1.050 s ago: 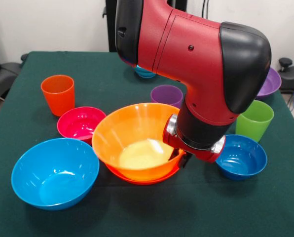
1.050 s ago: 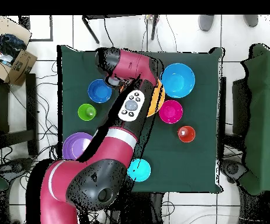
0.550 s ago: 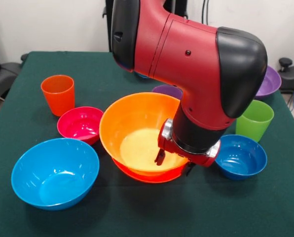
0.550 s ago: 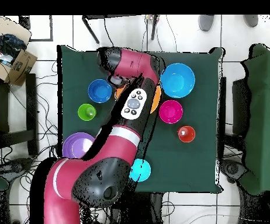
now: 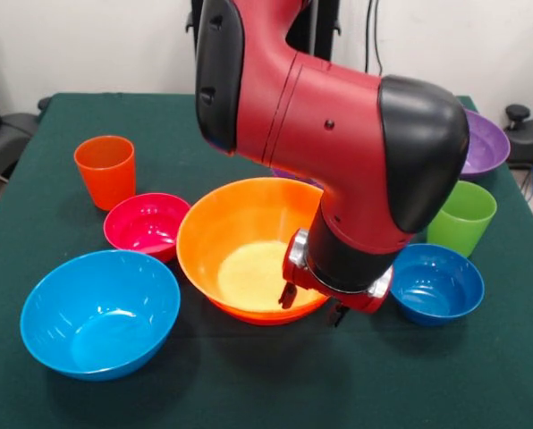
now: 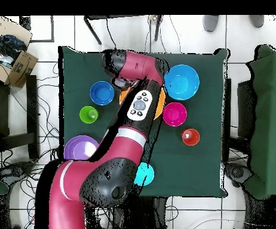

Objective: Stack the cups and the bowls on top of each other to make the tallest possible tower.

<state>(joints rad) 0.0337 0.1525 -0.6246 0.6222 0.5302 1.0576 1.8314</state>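
The tower [image 5: 249,259] is judged barely begun: the yellow-orange bowl [image 5: 235,223] sits nested on an orange-red bowl [image 5: 258,315], of which only a thin rim is seen beneath, at mid-table. The gripper [image 5: 313,304] is set over the near rim of the yellow-orange bowl, one finger inside and one outside; the rim is not pinched.

Still unstacked are noted the sky-blue bowl [image 5: 99,313], magenta bowl [image 5: 147,223], dark blue bowl [image 5: 437,283], purple bowl [image 5: 483,146], cyan bowl [image 6: 145,173], orange cup [image 5: 105,170] and green cup [image 5: 461,217]. The purple cup is largely hidden behind the arm.

All pieces are glossy, smooth plastic: bowls round and open, cups tapered and handleless. The table [image 5: 70,116] is covered in matt dark green cloth.
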